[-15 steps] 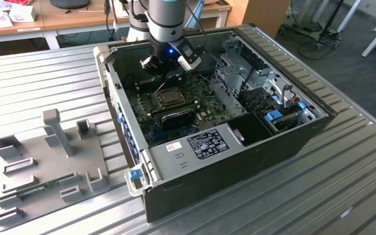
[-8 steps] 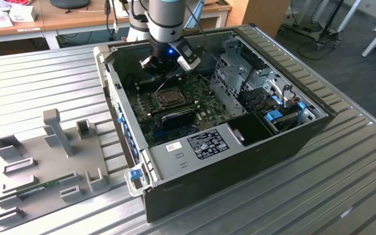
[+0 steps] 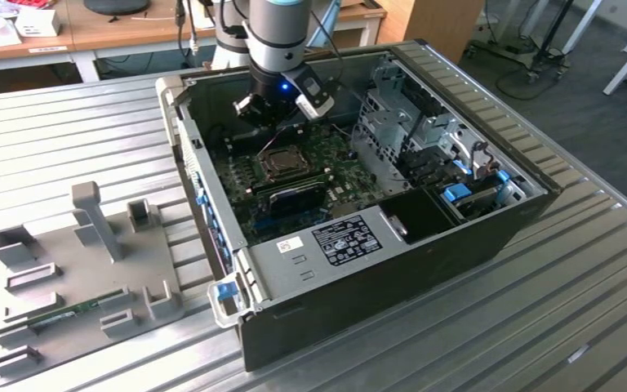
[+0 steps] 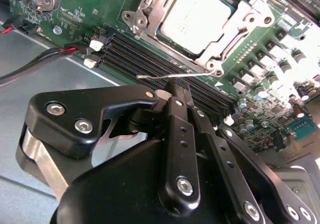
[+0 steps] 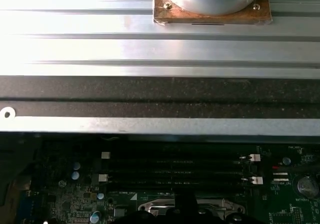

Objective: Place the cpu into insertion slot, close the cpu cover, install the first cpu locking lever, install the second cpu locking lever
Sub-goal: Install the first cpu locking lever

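One arm (image 3: 275,41) is reached steeply down into one open computer case (image 3: 488,237) that is laid on the desk (image 3: 575,310).

The gripper (image 4: 175,86) is held low over the green board. Its two fingers (image 4: 176,119) are drawn together, seemingly closed. Their tips are set at one thin wire locking lever (image 4: 155,76), which is stretched across four black memory slots (image 4: 140,58); the lever is not pinched. One cpu (image 4: 192,16) is seated in the one insertion slot (image 3: 283,163), near the fingertips, and one cpu cover (image 4: 235,26) is folded flat over its edges.
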You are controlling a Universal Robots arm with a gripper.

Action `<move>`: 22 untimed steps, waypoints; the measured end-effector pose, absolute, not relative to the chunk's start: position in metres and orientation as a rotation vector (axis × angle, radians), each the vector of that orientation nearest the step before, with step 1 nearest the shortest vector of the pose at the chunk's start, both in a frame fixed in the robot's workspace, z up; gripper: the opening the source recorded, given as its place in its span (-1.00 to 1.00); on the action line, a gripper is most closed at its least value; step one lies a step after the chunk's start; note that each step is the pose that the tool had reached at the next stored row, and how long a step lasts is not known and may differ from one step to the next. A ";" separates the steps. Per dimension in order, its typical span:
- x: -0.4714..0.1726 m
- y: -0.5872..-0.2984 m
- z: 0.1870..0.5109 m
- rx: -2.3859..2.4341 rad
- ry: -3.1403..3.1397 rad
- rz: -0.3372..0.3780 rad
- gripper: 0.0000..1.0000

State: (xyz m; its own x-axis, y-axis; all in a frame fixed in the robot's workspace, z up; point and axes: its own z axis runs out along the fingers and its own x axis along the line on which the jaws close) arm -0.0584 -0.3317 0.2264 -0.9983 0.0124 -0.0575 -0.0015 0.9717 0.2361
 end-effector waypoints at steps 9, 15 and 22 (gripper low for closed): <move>-0.056 -0.331 0.225 0.008 3.061 0.366 -0.80; -0.054 -0.331 0.223 0.008 3.061 0.366 -0.80; -0.053 -0.331 0.223 0.008 3.061 0.366 -0.80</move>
State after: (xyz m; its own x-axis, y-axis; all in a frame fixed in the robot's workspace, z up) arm -0.0535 -0.3305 0.2226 -0.9983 0.0123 -0.0575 -0.0017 0.9718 0.2359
